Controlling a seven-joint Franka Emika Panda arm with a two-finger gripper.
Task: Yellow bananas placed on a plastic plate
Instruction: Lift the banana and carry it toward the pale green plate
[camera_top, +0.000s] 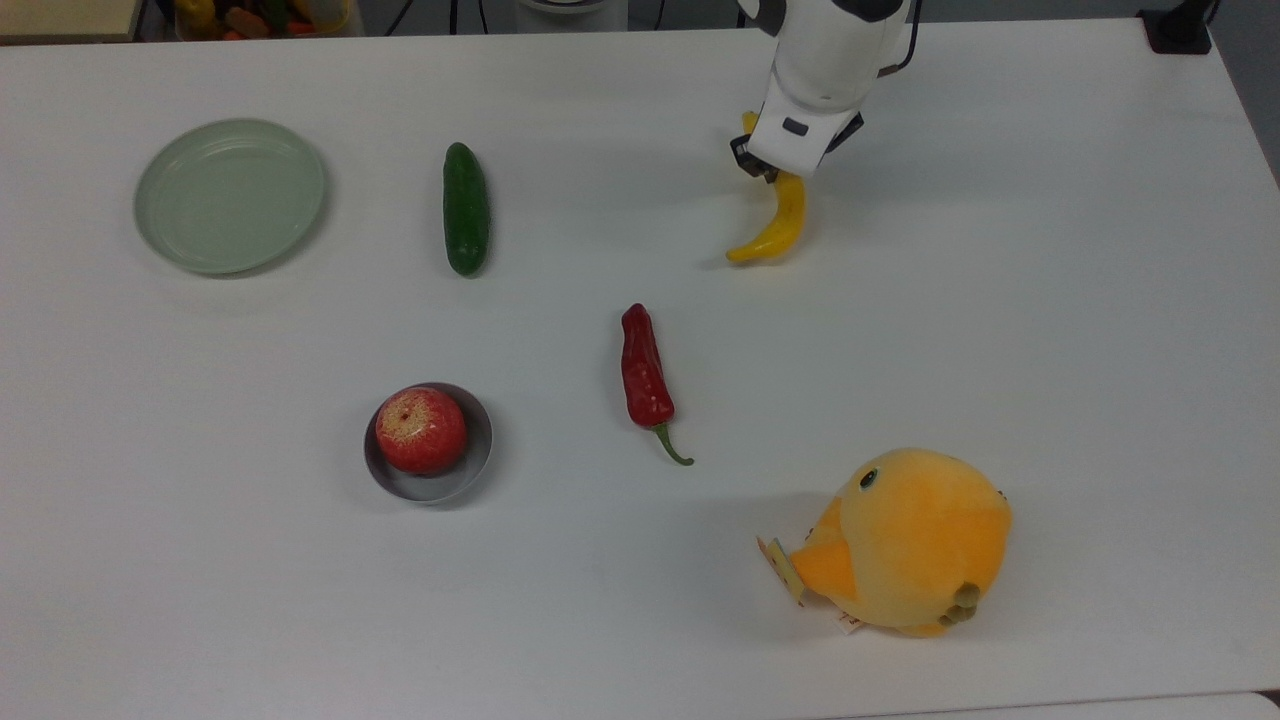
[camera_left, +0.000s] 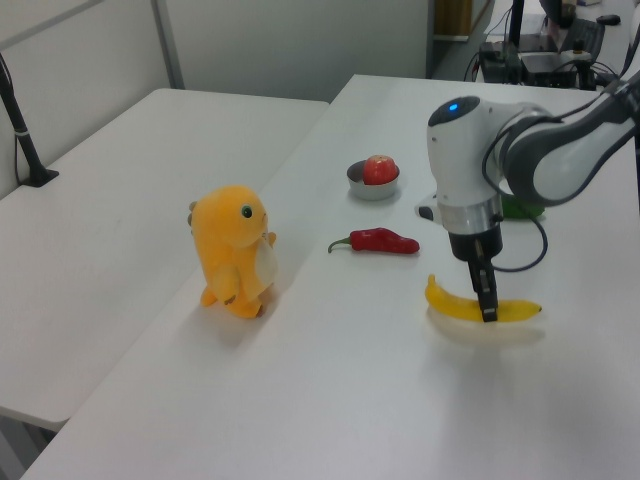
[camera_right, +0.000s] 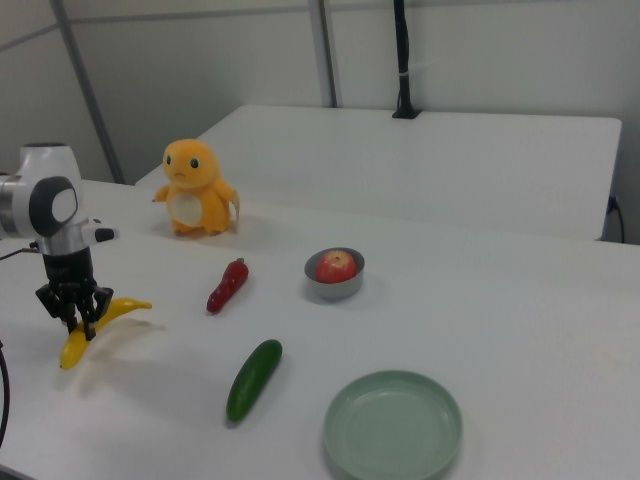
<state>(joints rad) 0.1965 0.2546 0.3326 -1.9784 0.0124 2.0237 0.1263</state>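
A slim yellow banana (camera_top: 775, 225) hangs just above the white table at the back right of the top view, with a faint shadow under it. My gripper (camera_top: 775, 174) points straight down and is shut on the banana's upper half. In the left view the fingertips (camera_left: 488, 308) pinch the banana (camera_left: 450, 303) near its middle. The right view has the gripper (camera_right: 78, 314) and banana (camera_right: 120, 311) at the right view's far left. The pale green plastic plate (camera_top: 230, 195) lies bare at the top view's far left, also seen in the right view as the plate (camera_right: 393, 427).
Between banana and plate lies a green cucumber (camera_top: 466, 208). A red chilli (camera_top: 645, 375) sits mid-table. A grey bowl (camera_top: 481, 450) holds a red apple (camera_top: 420, 428). An orange plush chick (camera_top: 905, 540) stands at the front right.
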